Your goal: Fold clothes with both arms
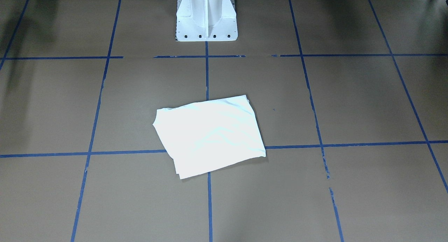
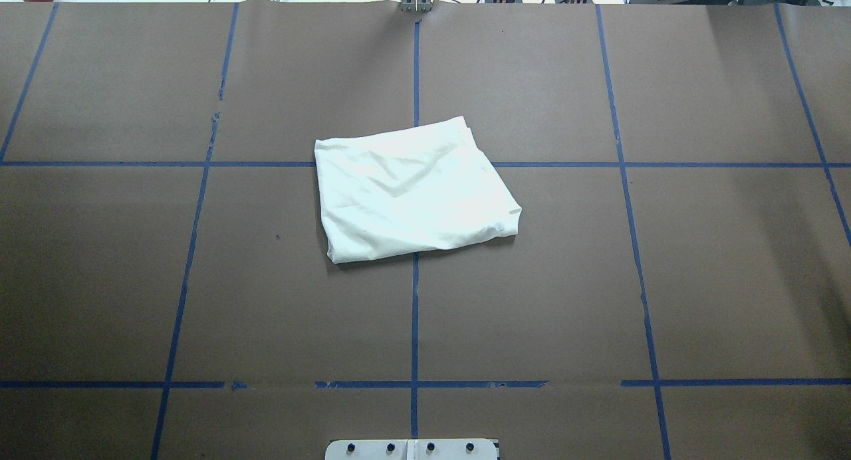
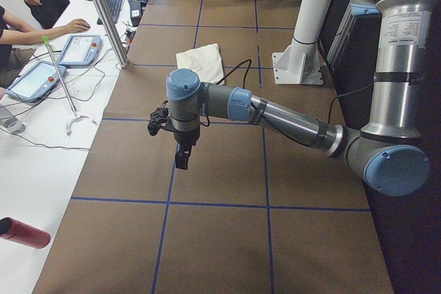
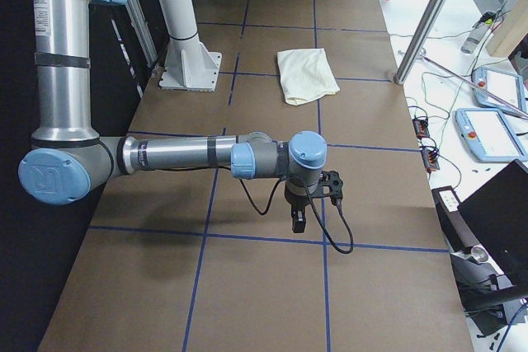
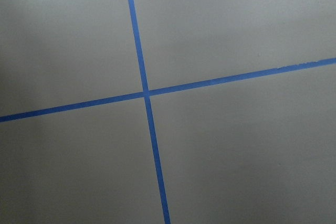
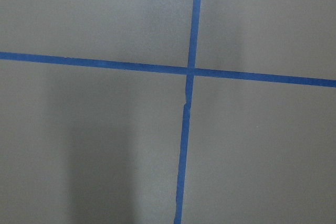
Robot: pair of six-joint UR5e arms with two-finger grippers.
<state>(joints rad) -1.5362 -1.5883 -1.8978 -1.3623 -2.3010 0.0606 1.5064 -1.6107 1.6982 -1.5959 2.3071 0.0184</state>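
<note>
The clothes (image 2: 412, 194) lie folded into a pale, roughly square bundle at the table's middle, plain side up, with no print showing (image 1: 210, 137). They also show far off in both side views (image 3: 200, 62) (image 4: 306, 74). Neither arm touches them. My left gripper (image 3: 180, 160) hangs above the brown table well away from the cloth, pointing down. My right gripper (image 4: 298, 220) hangs likewise at the opposite end. I cannot tell whether either is open or shut. Both wrist views show only brown table and blue tape lines.
The white pedestal base (image 1: 206, 18) stands behind the cloth at the robot's side. Blue tape lines (image 2: 415, 314) grid the brown table. A side desk holds tablets (image 3: 79, 49), cables and a person's hand (image 3: 76, 25). A red cylinder (image 3: 24, 232) lies near the table's end.
</note>
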